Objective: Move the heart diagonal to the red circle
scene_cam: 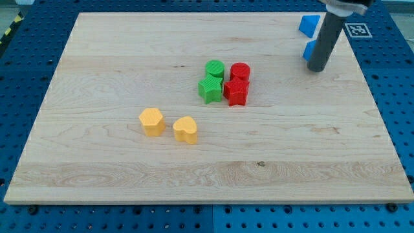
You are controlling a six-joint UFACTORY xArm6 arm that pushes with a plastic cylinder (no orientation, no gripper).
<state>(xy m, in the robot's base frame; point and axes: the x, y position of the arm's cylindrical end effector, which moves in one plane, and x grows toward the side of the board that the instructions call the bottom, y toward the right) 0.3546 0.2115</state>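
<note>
A yellow heart (pixel 185 130) lies left of the board's middle, low down. A yellow hexagon-like block (pixel 152 122) sits just to its left. The red circle (pixel 240 71) stands near the board's centre, touching a red star (pixel 236 92) below it and a green circle (pixel 215 68) on its left. A green star (pixel 209 89) sits below the green circle. My tip (pixel 316 67) is at the view's upper right, far from the heart and to the right of the red circle.
Two blue blocks sit at the upper right: one (pixel 310 24) near the board's top edge, one (pixel 308 49) partly hidden behind my rod. The wooden board (pixel 97 181) lies on a blue perforated table.
</note>
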